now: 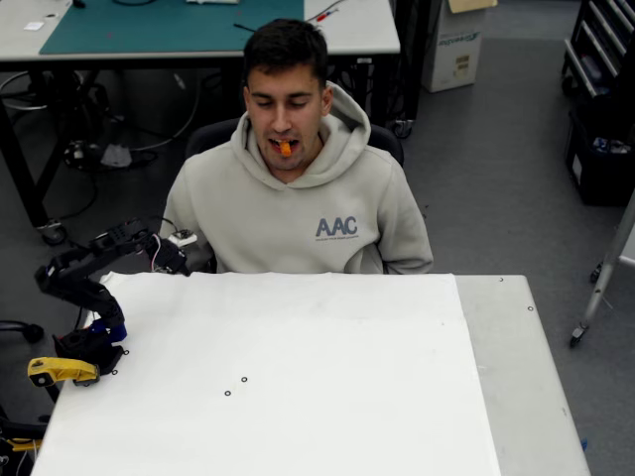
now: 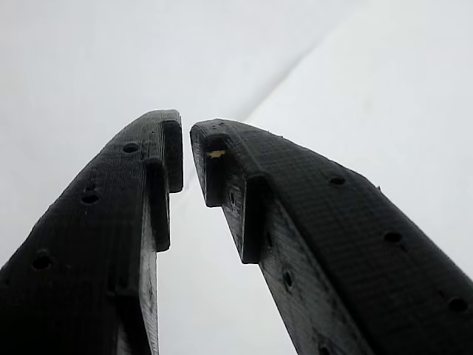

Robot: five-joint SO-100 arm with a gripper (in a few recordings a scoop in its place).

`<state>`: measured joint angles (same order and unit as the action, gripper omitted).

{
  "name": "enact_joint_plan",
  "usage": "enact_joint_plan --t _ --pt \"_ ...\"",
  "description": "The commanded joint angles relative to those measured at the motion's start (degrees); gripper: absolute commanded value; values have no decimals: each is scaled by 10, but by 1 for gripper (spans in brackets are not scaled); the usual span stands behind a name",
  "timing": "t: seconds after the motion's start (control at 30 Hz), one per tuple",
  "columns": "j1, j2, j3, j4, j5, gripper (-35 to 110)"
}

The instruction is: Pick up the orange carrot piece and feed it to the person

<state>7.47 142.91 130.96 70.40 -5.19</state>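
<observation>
The orange carrot piece (image 1: 285, 149) sits between the lips of the person (image 1: 298, 213), who is seated behind the far edge of the white table (image 1: 298, 377) in a light hoodie marked "AAC". My black arm is folded at the table's left side, and its gripper (image 1: 167, 263) hangs near the far left corner, well to the left of the person. In the wrist view the gripper (image 2: 186, 137) has its two black fingers drawn together to a thin gap at the tips. Nothing is between them, and plain white table lies beneath.
A yellow clamp-like part (image 1: 62, 371) lies by the arm's base at the table's left edge. Two small black rings (image 1: 236, 386) mark the tabletop. A bare grey strip (image 1: 516, 377) runs along the table's right side. A desk with a green mat (image 1: 169, 25) stands behind the person.
</observation>
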Motion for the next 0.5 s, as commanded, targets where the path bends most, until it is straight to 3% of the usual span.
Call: enact_joint_plan --t 0.0,0.47 --pt "-17 128 93 -15 -1 -2" --pt "-83 410 298 -15 -1 -2"
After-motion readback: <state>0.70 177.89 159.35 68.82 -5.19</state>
